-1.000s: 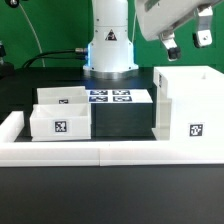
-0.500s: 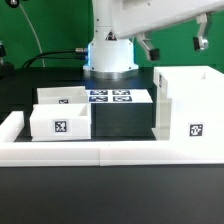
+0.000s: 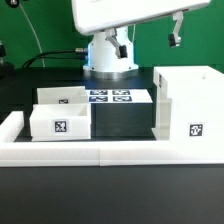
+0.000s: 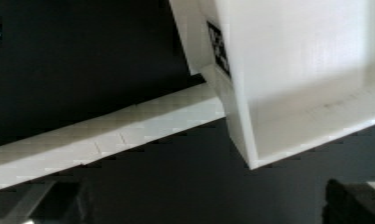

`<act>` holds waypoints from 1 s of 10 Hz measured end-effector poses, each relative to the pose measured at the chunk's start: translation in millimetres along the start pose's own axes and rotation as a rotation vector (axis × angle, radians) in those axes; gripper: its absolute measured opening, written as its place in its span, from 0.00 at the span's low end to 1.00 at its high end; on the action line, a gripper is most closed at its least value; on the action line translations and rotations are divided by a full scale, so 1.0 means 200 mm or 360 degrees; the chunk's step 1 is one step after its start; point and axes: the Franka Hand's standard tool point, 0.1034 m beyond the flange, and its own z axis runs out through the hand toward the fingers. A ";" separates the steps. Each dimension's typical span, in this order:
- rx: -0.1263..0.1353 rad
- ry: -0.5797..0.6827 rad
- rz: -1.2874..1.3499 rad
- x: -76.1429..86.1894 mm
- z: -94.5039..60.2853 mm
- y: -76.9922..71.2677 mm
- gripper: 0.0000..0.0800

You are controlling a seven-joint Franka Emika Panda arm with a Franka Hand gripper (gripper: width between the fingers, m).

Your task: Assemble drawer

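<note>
The large white open box housing (image 3: 190, 110) stands at the exterior view's right, a square marker on its front. Two small white trays stand at the left, one in front (image 3: 60, 122) with a marker and one behind it (image 3: 62, 96). My gripper (image 3: 148, 36) hangs high above the table, over the bare table in front of the white rail. Its two fingers (image 3: 176, 28) are spread wide with nothing between them. In the wrist view the housing (image 4: 299, 80) fills the far side and the gripper (image 4: 198, 205) is open and empty.
The marker board (image 3: 112, 97) lies in front of the robot base (image 3: 108, 55). A long white border rail (image 3: 100, 152) runs along the front, with a short end piece at the left (image 3: 8, 125). The rail also shows in the wrist view (image 4: 113, 140).
The gripper and wrist have swung toward the exterior view's left. The fingers stay open. The drawer parts have not moved.
</note>
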 end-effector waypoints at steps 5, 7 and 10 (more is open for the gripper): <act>-0.0133 -0.0056 -0.0364 -0.09 0.07 0.34 0.81; -0.0132 -0.0054 -0.0363 -0.09 0.07 0.33 0.81; -0.0133 -0.0054 -0.0362 -0.09 0.07 0.34 0.81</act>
